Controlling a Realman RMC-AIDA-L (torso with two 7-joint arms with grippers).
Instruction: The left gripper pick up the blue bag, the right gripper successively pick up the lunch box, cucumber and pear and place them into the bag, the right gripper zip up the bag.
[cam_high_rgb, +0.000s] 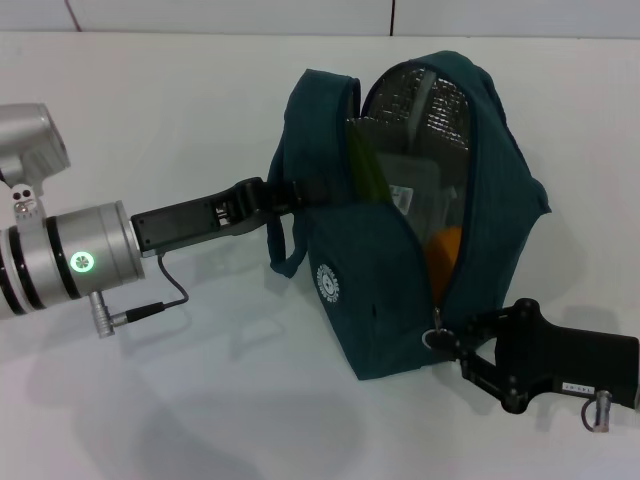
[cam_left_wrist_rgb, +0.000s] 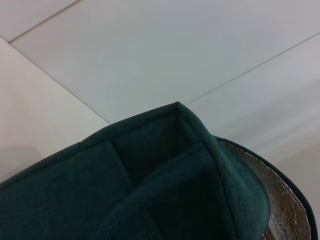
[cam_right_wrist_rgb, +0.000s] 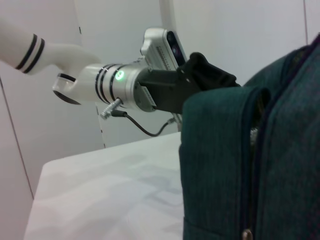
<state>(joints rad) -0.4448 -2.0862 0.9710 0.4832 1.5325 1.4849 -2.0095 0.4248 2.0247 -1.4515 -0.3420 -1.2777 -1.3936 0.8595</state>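
Observation:
The blue bag (cam_high_rgb: 390, 290) stands open on the white table, silver foil lining (cam_high_rgb: 430, 105) showing. Inside I see the green cucumber (cam_high_rgb: 364, 165), the clear lunch box (cam_high_rgb: 415, 195) and the orange pear (cam_high_rgb: 446, 250). My left gripper (cam_high_rgb: 288, 196) is shut on the bag's left top edge by a handle and holds it up; it also shows in the right wrist view (cam_right_wrist_rgb: 210, 77). My right gripper (cam_high_rgb: 450, 345) is at the bag's lower right corner, closing on the ring zip pull (cam_high_rgb: 433, 340) at the low end of the open zip. The left wrist view shows bag fabric (cam_left_wrist_rgb: 150, 175).
The white table (cam_high_rgb: 180, 400) spreads around the bag. A loose handle loop (cam_high_rgb: 285, 255) hangs under my left gripper. A cable (cam_high_rgb: 165, 290) hangs from the left wrist. The zip track (cam_right_wrist_rgb: 255, 150) runs up the bag's side in the right wrist view.

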